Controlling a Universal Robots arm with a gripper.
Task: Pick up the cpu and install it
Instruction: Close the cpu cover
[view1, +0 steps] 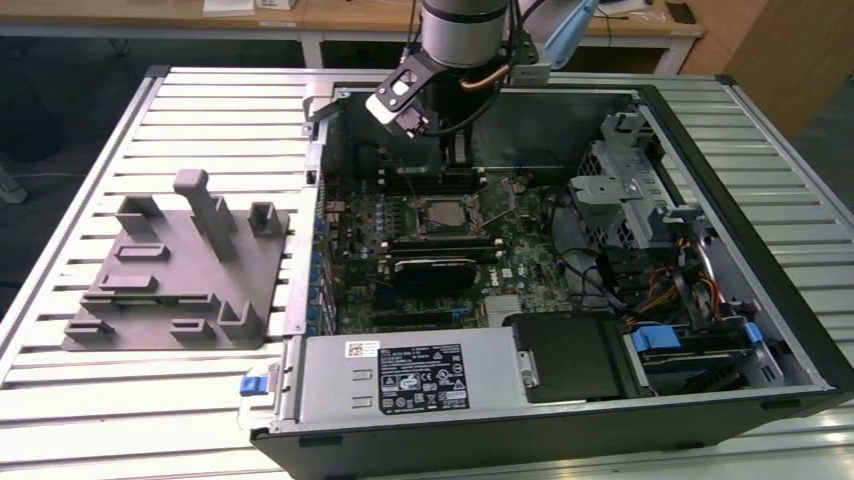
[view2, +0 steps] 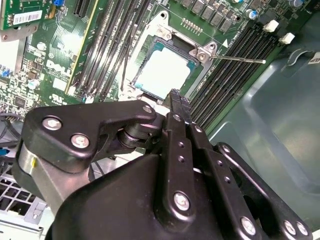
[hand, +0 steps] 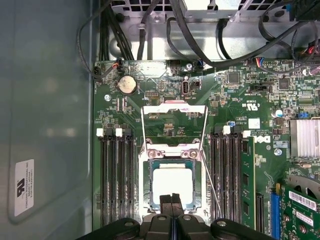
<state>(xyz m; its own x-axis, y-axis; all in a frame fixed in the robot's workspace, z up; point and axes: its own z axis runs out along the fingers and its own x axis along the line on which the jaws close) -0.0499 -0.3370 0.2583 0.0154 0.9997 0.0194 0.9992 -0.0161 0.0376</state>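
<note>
The cpu (hand: 172, 182) lies flat in the motherboard socket, its pale silver top facing up; it also shows in the second wrist view (view2: 165, 72) and the exterior view (view1: 438, 213). The socket's metal load plate (hand: 175, 120) stands folded open, and the wire lever (hand: 212, 185) is swung free beside it. My gripper (hand: 171, 201) hangs just above the cpu's edge with its two black fingers pressed together and nothing between them. In the exterior view my gripper (view1: 451, 150) reaches down into the open computer case.
Black memory slots (hand: 116, 175) flank the socket on both sides. The grey plastic fixture (view1: 174, 270) stands on the slatted table at the exterior view's left. The case walls (view1: 747, 220), the drive cage, cables and the power supply (view1: 414, 375) surround the board.
</note>
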